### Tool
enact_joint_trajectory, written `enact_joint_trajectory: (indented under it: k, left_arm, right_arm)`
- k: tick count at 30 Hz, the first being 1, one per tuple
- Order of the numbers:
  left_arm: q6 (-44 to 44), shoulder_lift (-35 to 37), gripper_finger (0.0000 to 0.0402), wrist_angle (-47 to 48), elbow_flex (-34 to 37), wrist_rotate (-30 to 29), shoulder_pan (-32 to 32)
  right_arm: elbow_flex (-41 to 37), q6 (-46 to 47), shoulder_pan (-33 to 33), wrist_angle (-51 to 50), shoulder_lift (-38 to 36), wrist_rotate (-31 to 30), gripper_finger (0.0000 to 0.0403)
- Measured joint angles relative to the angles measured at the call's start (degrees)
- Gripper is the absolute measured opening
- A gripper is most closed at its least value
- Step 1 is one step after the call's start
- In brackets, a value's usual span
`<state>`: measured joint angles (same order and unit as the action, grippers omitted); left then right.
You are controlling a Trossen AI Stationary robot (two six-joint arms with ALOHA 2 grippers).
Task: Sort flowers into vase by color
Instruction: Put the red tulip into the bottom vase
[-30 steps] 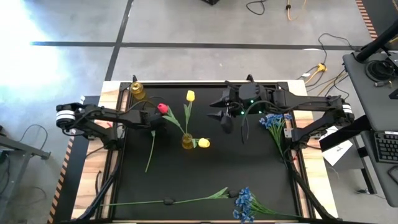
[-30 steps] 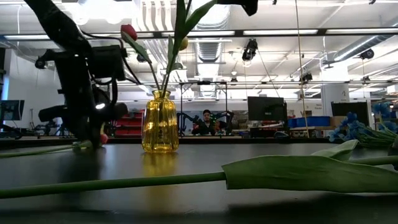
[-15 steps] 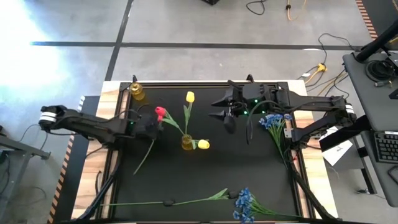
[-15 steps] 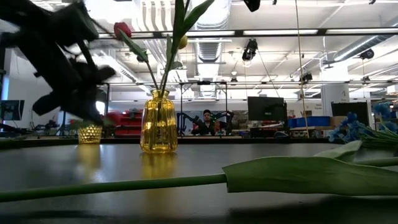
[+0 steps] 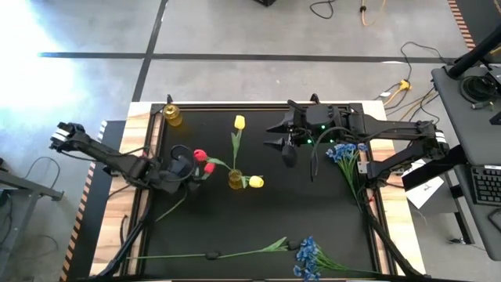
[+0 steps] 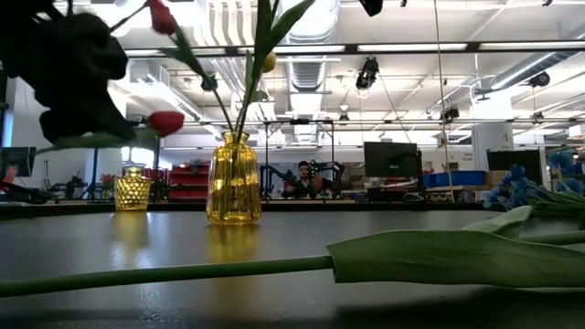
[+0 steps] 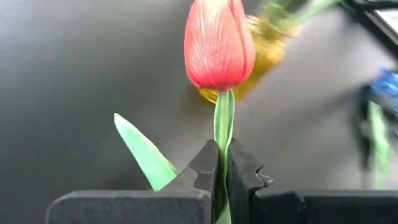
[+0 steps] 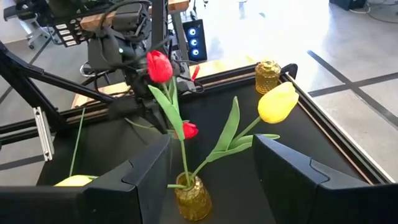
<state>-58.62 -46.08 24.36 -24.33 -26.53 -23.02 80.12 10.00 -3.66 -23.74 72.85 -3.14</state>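
Note:
An amber vase stands mid-table holding a red tulip and a yellow tulip. Just left of the vase, my left gripper is shut on a second red tulip, whose blossom hangs above the table. Its stem trails toward the near left. My right gripper hovers open and holds nothing, high over the table right of the vase. Another yellow tulip also stands in the vase. My left gripper pinches the red tulip's green stem between its two fingers, a short way below the blossom. The fingers slant down from the table's left side toward the vase. The blossom stands just past the fingertips, and a leaf sticks out beside them.
A small amber jar stands at the far left corner. Blue blossom bunches lie at the right edge and at the near edge. A long green stem with a leaf lies along the near edge.
My left gripper has risen and drawn back toward the table's near left, turning as it went. The red tulip's blossom, which lay on the table beside the fingers, is now lifted clear. Its stem has swung from pointing at the near edge to slanting toward the near left.

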Motion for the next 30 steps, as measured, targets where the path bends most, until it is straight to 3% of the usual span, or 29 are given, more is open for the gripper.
enact_joint_trajectory:
  k: [9, 12, 14, 17, 20, 24, 30]
  left_arm:
    - [9.0, 3.5, 0.0, 10.0, -7.9, 8.6, -3.8]
    - [13.0, 4.6, 0.0, 9.3, -11.7, 13.9, -3.9]
    - [17.4, 4.8, 0.0, 8.2, -13.7, 16.8, -3.9]
    - [28.2, 4.7, 0.0, 5.6, -15.6, 16.6, -3.9]
    - [39.5, 4.2, 0.0, -3.0, -16.0, 11.4, -3.8]
    - [51.6, 2.6, 0.0, -22.6, -13.0, 1.4, -2.9]
    - [58.7, -3.2, 0.0, -52.3, -7.2, 1.7, 1.2]
  right_arm:
    - [0.0, 0.4, 0.0, 0.0, -0.1, 0.0, 0.0215]
    - [0.0, 0.4, 0.0, 0.0, -0.1, 0.0, 0.0215]
    - [0.0, 0.3, 0.0, 0.1, -0.1, 0.0, 0.0215]
    - [0.0, -0.2, 0.0, 0.5, -0.1, 0.0, 0.0215]
    - [0.0, -0.2, 0.0, 0.5, -0.1, 0.0, 0.0215]
    - [0.0, -0.1, 0.0, 0.5, -0.1, 0.0, 0.0215]
    - [0.0, -0.2, 0.0, 0.6, -0.1, 0.0, 0.0215]
